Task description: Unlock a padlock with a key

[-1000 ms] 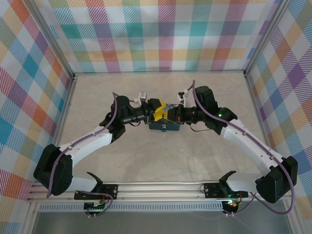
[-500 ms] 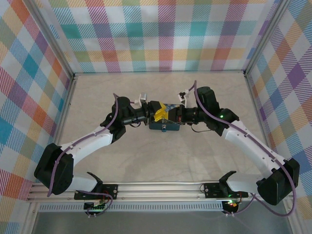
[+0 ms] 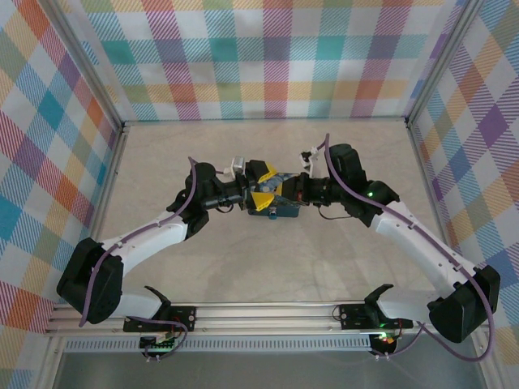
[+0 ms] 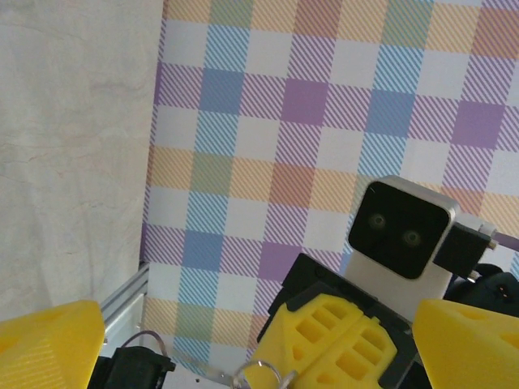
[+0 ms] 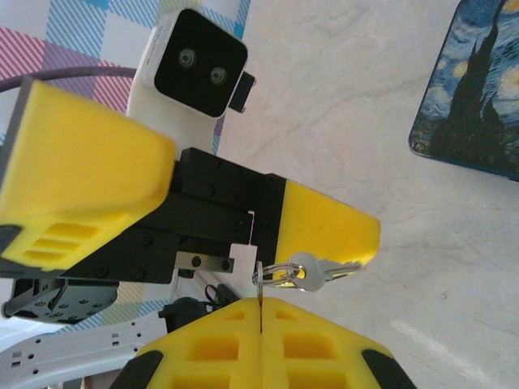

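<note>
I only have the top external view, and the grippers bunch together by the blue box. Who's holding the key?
Observer: Right wrist view: the right gripper is shut on the key, and a second key hangs off its ring.
Operator: And the left gripper?
Observer: The left gripper is open; the left wrist view has its fingers flanking the right gripper's tip.
Operator: Key touching the box?
Observer: No. Right wrist view shows bare table between the key and the blue box.
</note>
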